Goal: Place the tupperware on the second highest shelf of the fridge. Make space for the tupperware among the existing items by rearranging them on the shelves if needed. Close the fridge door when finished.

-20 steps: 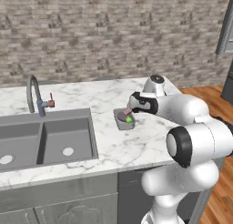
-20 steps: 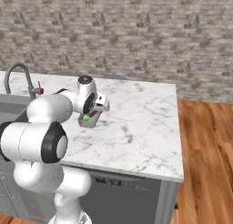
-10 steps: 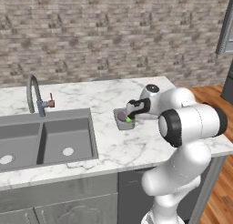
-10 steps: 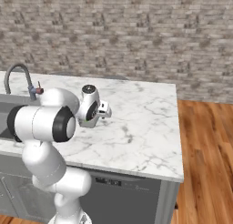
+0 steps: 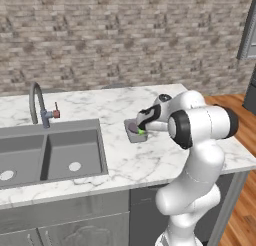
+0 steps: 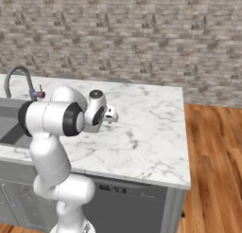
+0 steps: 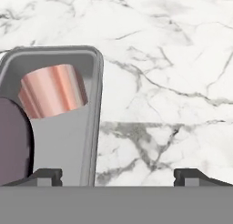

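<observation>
While gripper gapes: one tupperware, two food pieces inside.

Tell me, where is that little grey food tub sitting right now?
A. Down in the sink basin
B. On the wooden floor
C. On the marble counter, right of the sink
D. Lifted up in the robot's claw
C: the grey tub rests on the marble counter to the right of the sink, and the gripper hangs over it with its fingers wide open, one on either side of the tub's wall.
</observation>
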Motion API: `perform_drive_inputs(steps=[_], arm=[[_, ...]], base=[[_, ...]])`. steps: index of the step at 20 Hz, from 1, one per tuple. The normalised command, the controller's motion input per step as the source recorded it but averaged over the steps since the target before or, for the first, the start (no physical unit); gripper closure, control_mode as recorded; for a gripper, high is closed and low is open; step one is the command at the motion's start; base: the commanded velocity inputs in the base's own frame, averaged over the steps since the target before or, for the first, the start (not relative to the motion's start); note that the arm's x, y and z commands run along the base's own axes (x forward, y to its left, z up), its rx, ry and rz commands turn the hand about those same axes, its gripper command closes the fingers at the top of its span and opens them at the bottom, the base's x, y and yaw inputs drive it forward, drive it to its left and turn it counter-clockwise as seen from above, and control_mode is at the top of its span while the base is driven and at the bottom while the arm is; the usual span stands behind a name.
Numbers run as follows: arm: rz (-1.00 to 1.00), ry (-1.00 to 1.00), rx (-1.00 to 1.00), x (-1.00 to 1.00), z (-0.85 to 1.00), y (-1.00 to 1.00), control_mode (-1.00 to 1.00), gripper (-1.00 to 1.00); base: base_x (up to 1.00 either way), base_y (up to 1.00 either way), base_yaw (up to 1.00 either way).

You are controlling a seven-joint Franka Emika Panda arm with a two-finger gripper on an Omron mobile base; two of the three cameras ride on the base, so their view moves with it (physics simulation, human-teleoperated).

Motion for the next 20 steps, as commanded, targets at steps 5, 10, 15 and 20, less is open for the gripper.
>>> perform_drive_inputs(steps=[5,10,15,20], arm=[[0.00,0.00,0.00,0.27,-0.27,0.00,-1.00,-1.00],[0.00,0.00,0.00,0.19,-0.49,0.00,-1.00,-1.00],[0.00,0.00,0.00,0.15,-0.59,0.00,-1.00,1.00],[0.00,-0.01,-0.01,0.04,-0.50,0.13,-1.00,1.00]], base=[[0.00,0.00,0.00],[0.00,0.00,0.00],[0.00,0.00,0.00],[0.00,0.00,0.00]])
